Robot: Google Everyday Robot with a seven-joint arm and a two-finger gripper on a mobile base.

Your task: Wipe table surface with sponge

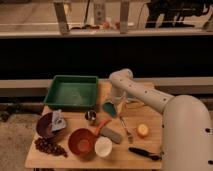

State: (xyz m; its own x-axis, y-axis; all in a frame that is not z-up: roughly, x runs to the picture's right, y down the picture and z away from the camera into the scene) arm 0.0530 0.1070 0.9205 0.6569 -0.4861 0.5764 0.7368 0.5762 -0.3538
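Note:
The teal-green sponge (109, 108) rests on the light tan table surface (145, 142), just right of the green tray's near right corner. My gripper (115, 103) points down onto the sponge from directly above and is shut on it. The white arm comes in from the lower right and bends over the table's far right part. The sponge's right side is hidden behind the gripper.
A green tray (70, 92) fills the far left. Toward the front are a purple bowl (46, 126), dark grapes (47, 146), an orange bowl (81, 141), a white cup (103, 147), a grey block (112, 135), a small metal cup (90, 116), a fork (125, 129), an orange fruit (143, 130) and a black tool (145, 153).

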